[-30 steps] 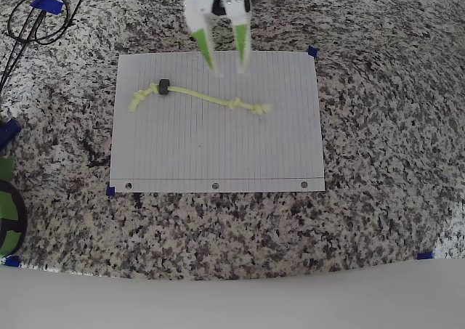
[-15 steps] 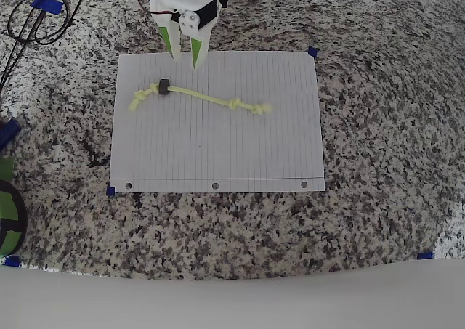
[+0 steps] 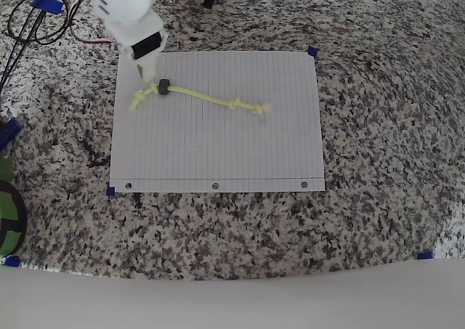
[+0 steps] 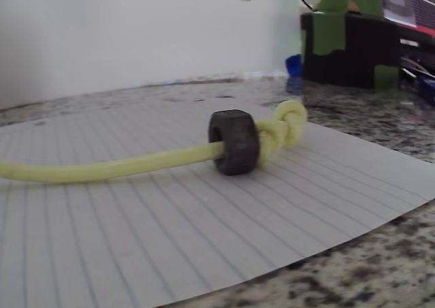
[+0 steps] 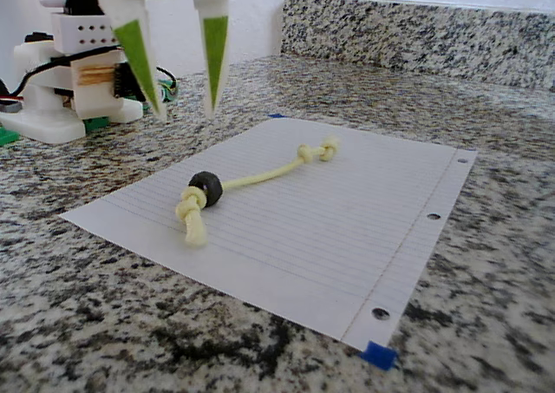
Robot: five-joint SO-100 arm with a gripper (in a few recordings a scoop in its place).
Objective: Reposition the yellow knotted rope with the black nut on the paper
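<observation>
In the overhead view the paper (image 3: 218,122) lies flat on the granite counter (image 3: 378,126), its punched holes along the near edge. The rope (image 3: 207,97) runs across the sheet's upper half from left to right, with the nut (image 3: 164,88) sitting just beside the left knot. The gripper (image 3: 143,71) hangs over the sheet's upper-left corner, close to that knot; from here its white body hides the gap between the fingers. In the wrist view the nut (image 4: 234,142) stands on edge around the rope (image 4: 109,166), touching the knot on its right, both resting on the paper (image 4: 170,233). In the fixed view the gripper (image 5: 184,113) is raised above the counter (image 5: 503,263) behind the paper (image 5: 329,237), its two green-faced fingers (image 5: 137,55) spread moderately apart and holding nothing; the rope (image 5: 260,178) and nut (image 5: 207,188) lie well clear below it.
</observation>
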